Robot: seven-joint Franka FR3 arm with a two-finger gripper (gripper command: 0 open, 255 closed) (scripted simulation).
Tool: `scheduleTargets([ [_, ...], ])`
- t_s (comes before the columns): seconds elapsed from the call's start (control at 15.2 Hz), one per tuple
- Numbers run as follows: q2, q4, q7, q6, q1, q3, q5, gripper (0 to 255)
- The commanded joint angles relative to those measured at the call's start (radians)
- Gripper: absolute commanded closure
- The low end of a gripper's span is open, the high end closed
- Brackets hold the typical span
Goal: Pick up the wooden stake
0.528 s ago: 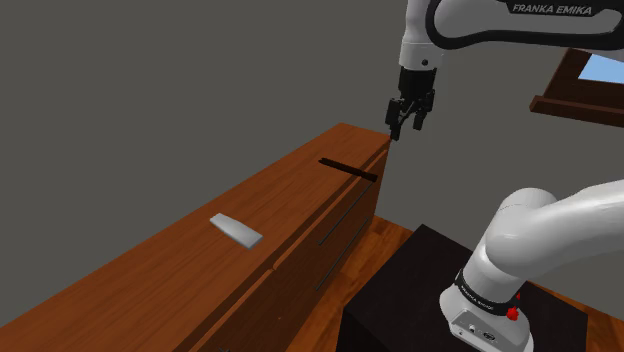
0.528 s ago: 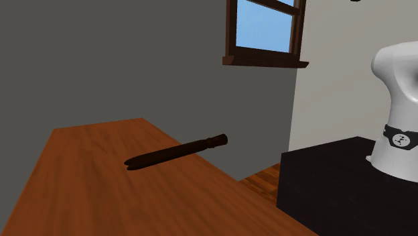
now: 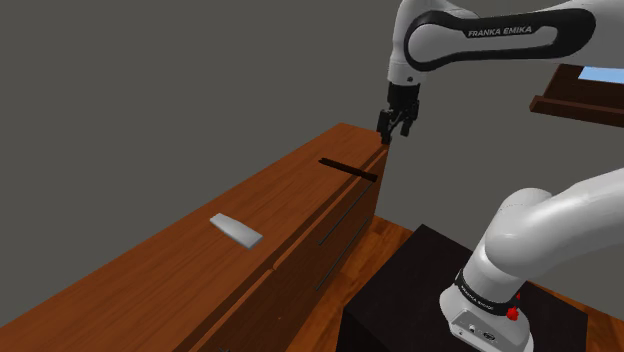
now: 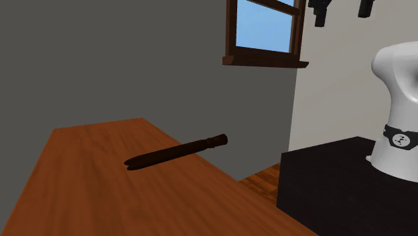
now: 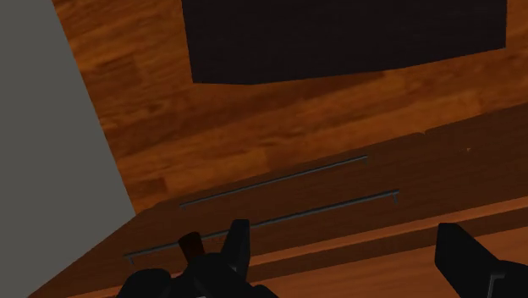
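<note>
**Mia:** What is closest to us?

**Tom:** The black stand [image 3: 400, 290], low on the right of the shoulder view. The white arm [image 3: 530, 250] comes up out of it.

**Mia:** And behind that?

**Tom:** The long brown dresser [image 3: 170, 275]. A flat grey piece [image 3: 236, 230] lies on top, near the middle of the picture. Farther along, close to the far end, lies the wooden stake [image 3: 348, 169]. It is a thin dark stick, lying flat, and nothing touches it.

**Mia:** Where is the gripper?

**Tom:** The gripper [image 3: 390, 134] hangs in the air by the far end of the dresser, above the stake and a bit to the right. Its two fingers stand wide apart, and there is nothing between them.

**Mia:** Did anything just change?

**Tom:** Yes. A moment ago the gripper was higher and more to the right. It has slid left and down. In the second exterior view its fingers [image 4: 320, 13] now poke in at the top right edge, and before there was hardly a bit of them. The stake has not moved.

**Mia:** So what does that mean?

**Tom:** I think the arm is on its way to the stick, but the picking up is not done. It must get right over the stick, go lower, then squeeze.

**Mia:** And farthest away?

**Tom:** The grey wall [image 4: 134, 53], and the window [image 4: 264, 30] at the top of the second exterior view.
</note>
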Motion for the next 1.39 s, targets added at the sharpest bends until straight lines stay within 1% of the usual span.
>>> scheduleTargets([
  [0.0, 0.052, -0.006, -0.043, 0.063, -0.005, -0.031, -0.014, 0],
  [0.33, 0.199, 0.011, -0.14, 0.199, -0.011, -0.098, -0.028, 0],
  [0.66, 0.369, 0.065, -0.243, 0.321, -0.014, -0.157, -0.016, 0],
  [0.99, 0.556, 0.154, -0.354, 0.419, -0.019, -0.201, 0.028, 0],
  [1.32, 0.752, 0.278, -0.469, 0.485, -0.039, -0.22, 0.097, 0],
])
